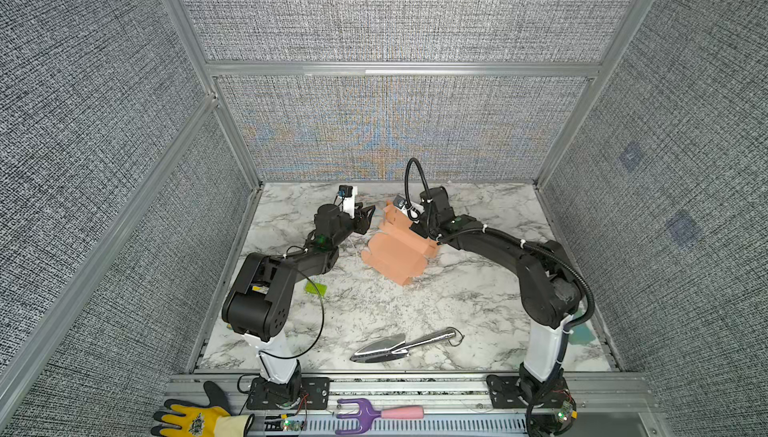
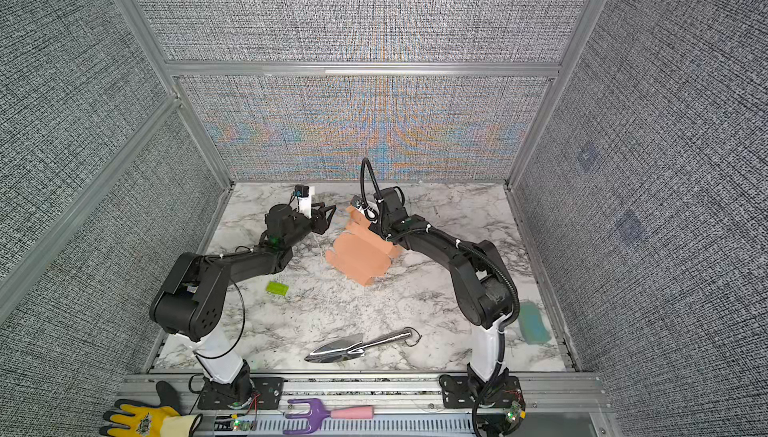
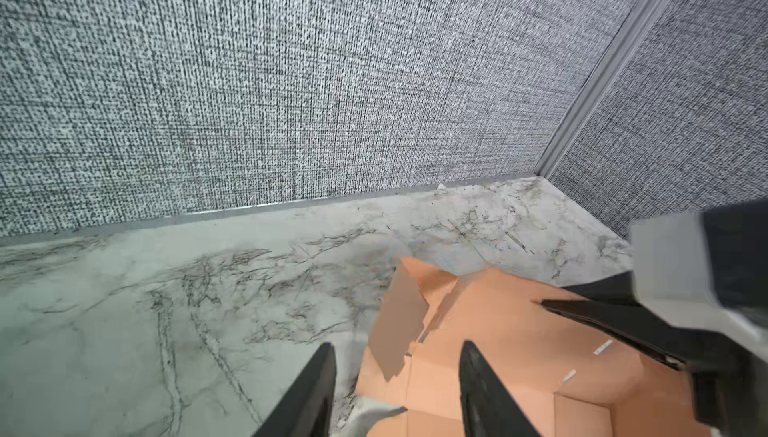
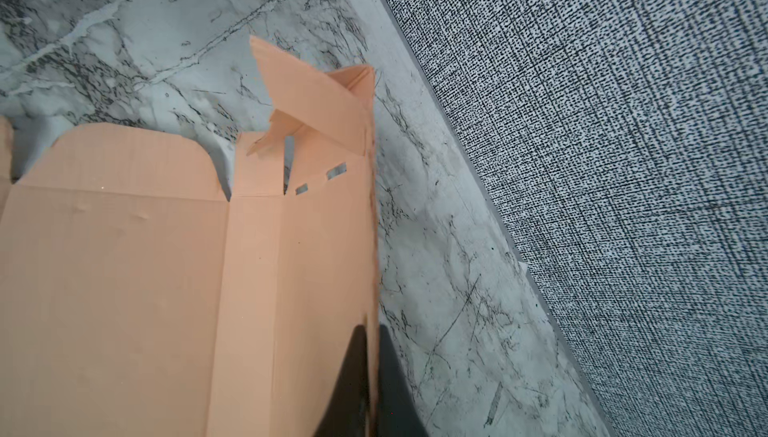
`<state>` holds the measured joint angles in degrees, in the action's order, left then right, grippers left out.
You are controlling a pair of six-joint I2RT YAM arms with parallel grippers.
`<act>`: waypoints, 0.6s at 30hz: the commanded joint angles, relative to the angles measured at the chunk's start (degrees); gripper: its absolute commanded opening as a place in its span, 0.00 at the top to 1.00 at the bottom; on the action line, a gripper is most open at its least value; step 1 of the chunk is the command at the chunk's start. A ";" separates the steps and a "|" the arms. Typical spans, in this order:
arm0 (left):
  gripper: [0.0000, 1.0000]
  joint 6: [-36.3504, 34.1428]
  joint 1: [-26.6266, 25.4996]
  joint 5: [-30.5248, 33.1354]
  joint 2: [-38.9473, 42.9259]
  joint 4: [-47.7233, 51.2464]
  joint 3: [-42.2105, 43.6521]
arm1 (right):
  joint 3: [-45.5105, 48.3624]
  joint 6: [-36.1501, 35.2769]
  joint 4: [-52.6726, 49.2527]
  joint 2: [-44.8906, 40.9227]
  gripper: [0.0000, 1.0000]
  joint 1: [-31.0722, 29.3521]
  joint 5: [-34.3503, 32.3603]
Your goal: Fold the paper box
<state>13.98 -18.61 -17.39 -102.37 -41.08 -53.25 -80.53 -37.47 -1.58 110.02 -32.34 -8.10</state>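
Salmon paper box (image 1: 395,254) (flaps up), right gripper (image 4: 373,333) pinching

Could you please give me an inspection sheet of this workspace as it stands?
Surface: marble-pattern tabletop, scuffed.
Job's things: paper box, partly folded, one panel raised.
Clutter: green brick, metal trowel, teal pad on the tabletop; yellow glove, purple hand fork on the front rail.
Grippers: left gripper open beside the paper box; right gripper shut on its edge.
Cables: black hose runs along right arm; thin cable loops off left arm.
Surroundings: grey woven walls, aluminium frame.
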 commanded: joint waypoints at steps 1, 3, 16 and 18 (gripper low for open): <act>0.50 -1.00 1.08 -1.29 -1.97 8.00 -3.07 | 1.09 -0.93 3.43 -0.89 0.93 -0.18 -0.78; 0.48 -2.30 1.38 -1.88 -3.81 11.86 -5.96 | 1.67 -1.10 3.76 -1.47 0.93 -0.14 0.25; 0.45 -8.20 2.85 -6.65 -14.05 22.29 -19.35 | 1.86 0.00 2.89 -2.61 0.93 -0.25 4.82; 0.45 -7.40 2.88 -7.49 -14.37 22.04 -20.21 | 1.74 0.22 2.65 -2.43 0.93 -0.22 4.61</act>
<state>7.05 -15.90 -22.65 -116.36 -19.86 -72.36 -78.37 -37.45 0.56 107.63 -32.42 -4.19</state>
